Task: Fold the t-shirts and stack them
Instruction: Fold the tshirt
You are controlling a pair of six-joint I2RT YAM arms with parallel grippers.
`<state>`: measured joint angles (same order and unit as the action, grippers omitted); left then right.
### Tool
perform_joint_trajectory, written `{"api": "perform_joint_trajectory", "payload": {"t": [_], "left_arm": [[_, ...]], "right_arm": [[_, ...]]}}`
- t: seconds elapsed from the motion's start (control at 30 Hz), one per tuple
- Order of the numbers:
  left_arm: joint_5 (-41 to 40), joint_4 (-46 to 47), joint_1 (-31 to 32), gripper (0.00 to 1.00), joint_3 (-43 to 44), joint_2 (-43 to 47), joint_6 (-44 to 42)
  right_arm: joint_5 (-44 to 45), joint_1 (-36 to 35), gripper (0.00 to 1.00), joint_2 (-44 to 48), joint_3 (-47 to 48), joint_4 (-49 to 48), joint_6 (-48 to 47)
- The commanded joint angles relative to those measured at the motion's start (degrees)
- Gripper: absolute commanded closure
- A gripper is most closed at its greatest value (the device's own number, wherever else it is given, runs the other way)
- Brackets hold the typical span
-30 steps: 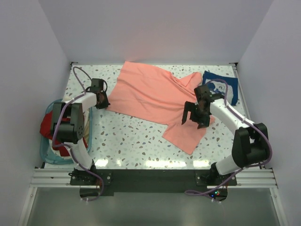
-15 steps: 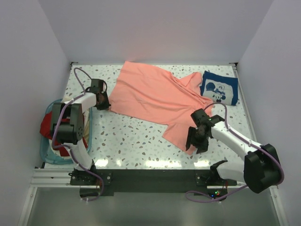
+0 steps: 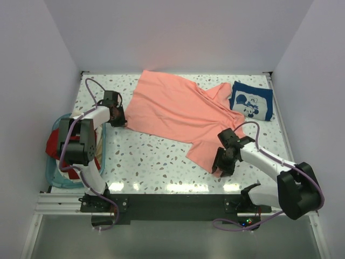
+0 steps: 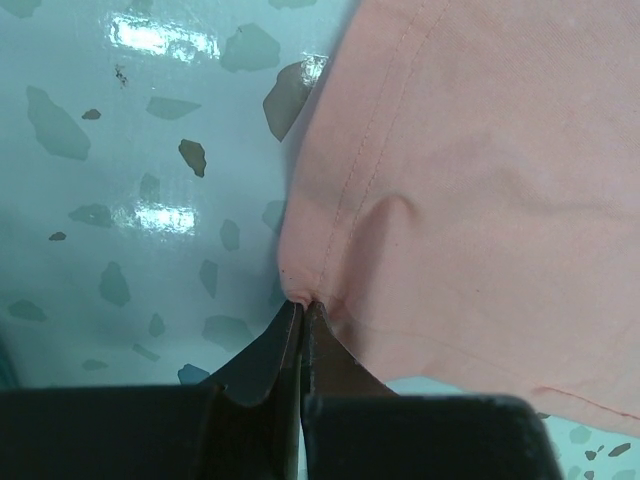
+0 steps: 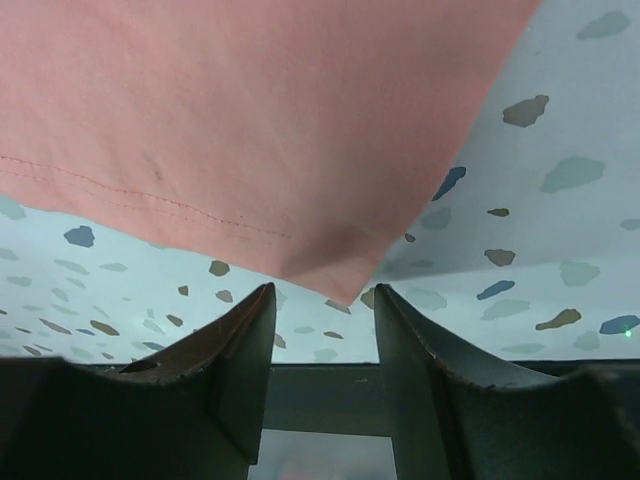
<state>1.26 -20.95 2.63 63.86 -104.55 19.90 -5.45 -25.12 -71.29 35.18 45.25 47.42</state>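
While my left gripper is pinching the hem of the salmon-pink t-shirt with its jaws fully together, my right gripper is standing half open, straddling that shirt's lower corner. The shirt is lying spread across the overhead frame's centre, and the navy t-shirt is sitting folded at upper right.

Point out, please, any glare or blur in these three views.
Top external: white glare strips along near and far edges of the speckled terrazzo table. Left wrist: glossy highlights on the table. Right wrist: even light; the salmon-pink cloth t-shirt shows sharp hem stitching.
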Motion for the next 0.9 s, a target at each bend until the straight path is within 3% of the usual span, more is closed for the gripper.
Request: {"api": "perform_joint_trajectory", "payload": {"t": [0.0,0.2,0.4,0.87], "left_arm": [[1.1,-1.2,-0.5,1.0,0.6,2.4,-1.6],[1.2,-1.4,-1.0,1.0,1.3,2.4,-2.2],[1.6,-1.3,-1.0,1.0,0.2,4.0,-1.6],[2.1,-6.1,-1.0,1.0,-7.2,20.9,0.7]], "right_arm": [[1.8,-0.3,0.53,-1.0,-0.7,-3.4,2.5],[1.4,-0.3,0.67,-3.5,-2.1,-4.4,1.8],[0.3,-0.3,0.98,-3.2,-0.9,-0.2,-1.5],[-5.4,-0.5,1.0,13.1,0.3,19.8,-4.4]]}}
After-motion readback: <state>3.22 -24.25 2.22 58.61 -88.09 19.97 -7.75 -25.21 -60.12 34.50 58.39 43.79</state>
